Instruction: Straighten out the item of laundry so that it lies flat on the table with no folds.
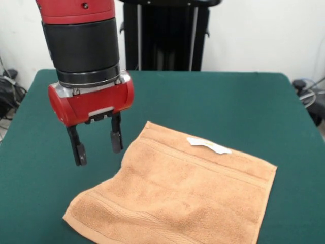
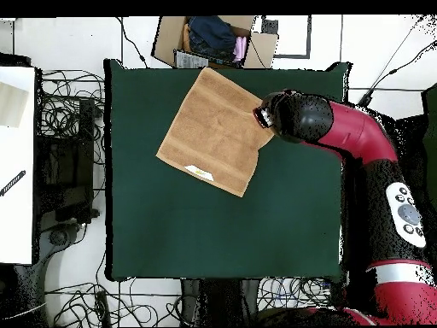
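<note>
The item of laundry (image 1: 188, 198), an orange-tan towel, is spread on the green table (image 1: 244, 101) at the front right, with ribbed bands near two edges and a white tag (image 1: 208, 146) on top. It looks mostly flat, though its left edge bows inward. My gripper (image 1: 98, 152) hangs open just left of that edge, above the cloth, holding nothing. From overhead the towel (image 2: 218, 128) lies turned at an angle near the table's top edge, and the gripper (image 2: 260, 114) is at its right side.
A cardboard box (image 2: 213, 41) with clothes stands on the floor past the table's top edge in the overhead view. Cables (image 2: 72, 128) and a white desk (image 2: 15, 162) lie to the left. The green table (image 2: 188, 231) stretches wide below the towel.
</note>
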Robot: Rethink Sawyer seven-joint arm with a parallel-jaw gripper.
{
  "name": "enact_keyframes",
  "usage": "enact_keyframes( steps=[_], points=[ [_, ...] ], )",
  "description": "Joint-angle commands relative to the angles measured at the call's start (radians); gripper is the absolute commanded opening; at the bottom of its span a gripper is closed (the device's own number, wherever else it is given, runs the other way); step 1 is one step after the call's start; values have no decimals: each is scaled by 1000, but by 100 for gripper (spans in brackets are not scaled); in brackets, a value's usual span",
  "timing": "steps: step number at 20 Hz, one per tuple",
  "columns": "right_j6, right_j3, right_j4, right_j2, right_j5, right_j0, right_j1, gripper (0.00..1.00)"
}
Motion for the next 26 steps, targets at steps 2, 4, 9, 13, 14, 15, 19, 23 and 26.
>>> enact_keyframes(
  steps=[2, 4, 9, 13, 14, 15, 19, 23, 26],
  points=[
    [298, 193, 23, -75, -101, -20, -19, 100],
    [308, 207, 31, -84, -117, -25, -27, 100],
    [314, 204, 51, -101, -101, -13, -42, 100],
    [313, 215, 70, -110, -98, -11, -55, 100],
    [313, 215, 72, -113, -98, -8, -53, 100],
    [311, 215, 74, -115, -99, -7, -52, 100],
    [309, 215, 83, -122, -102, -2, -52, 100],
    [313, 213, 95, -125, -105, 0, -50, 100],
    [310, 207, 101, -129, -99, 5, -52, 100]
  ],
)
